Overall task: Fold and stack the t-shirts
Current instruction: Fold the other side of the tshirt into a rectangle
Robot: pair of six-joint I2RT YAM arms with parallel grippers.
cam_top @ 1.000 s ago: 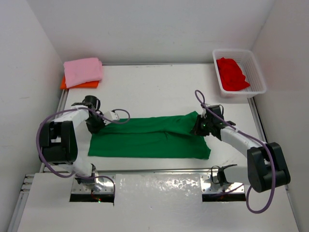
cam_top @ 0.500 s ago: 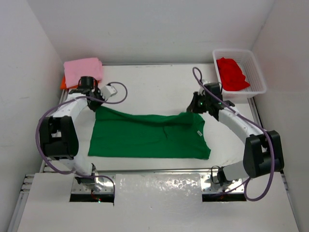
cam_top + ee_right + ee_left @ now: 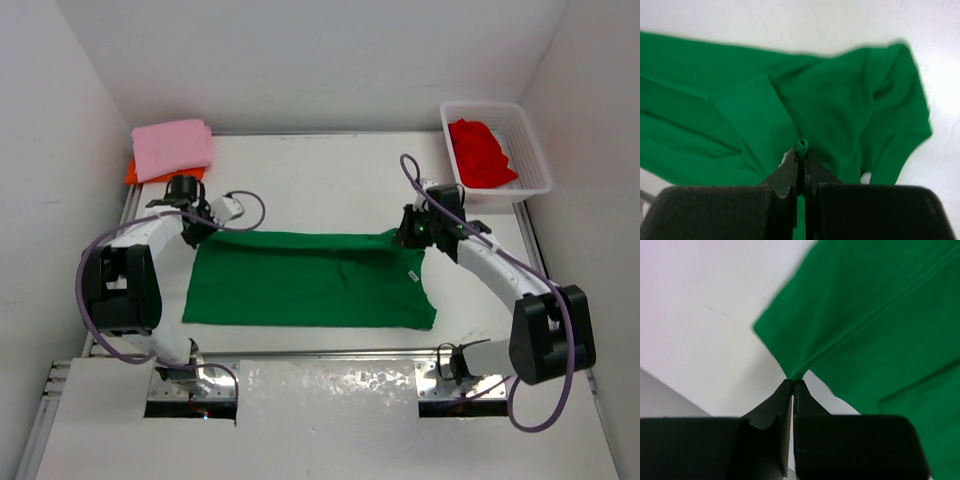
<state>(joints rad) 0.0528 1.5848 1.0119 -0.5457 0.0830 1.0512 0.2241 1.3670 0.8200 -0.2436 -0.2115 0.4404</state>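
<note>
"At mid-table the green t-shirt (image 3: pixel 310 280) lies spread sideways, and each arm has hold of its far edge. The left gripper (image 3: pixel 196 230) is pinched tight on the corner at its end. The right gripper (image 3: pixel 413 237) is clamped on a small tuck of cloth near the collar end. How would you finish this fold?"

"I'd move both together, at the same height and pace, so the far edge travels as one straight line toward the near hem. Lay it flush, and let go only once the cloth rests on the table (image 3: pixel 320 180). Both pinches look thin — a jerk could slip them."

"And where should it go after?"

"Probably onto the pink t-shirt (image 3: pixel 173 147), which sits folded on the orange t-shirt (image 3: pixel 135 174) at the far left corner. The red t-shirt (image 3: pixel 480 150) lies crumpled in the white basket (image 3: pixel 540 178) at far right."

"Any writing?"

"None I can read. A small pale tag (image 3: pixel 411 276) sits by the collar, too small to make out — no brand shows elsewhere."
</note>
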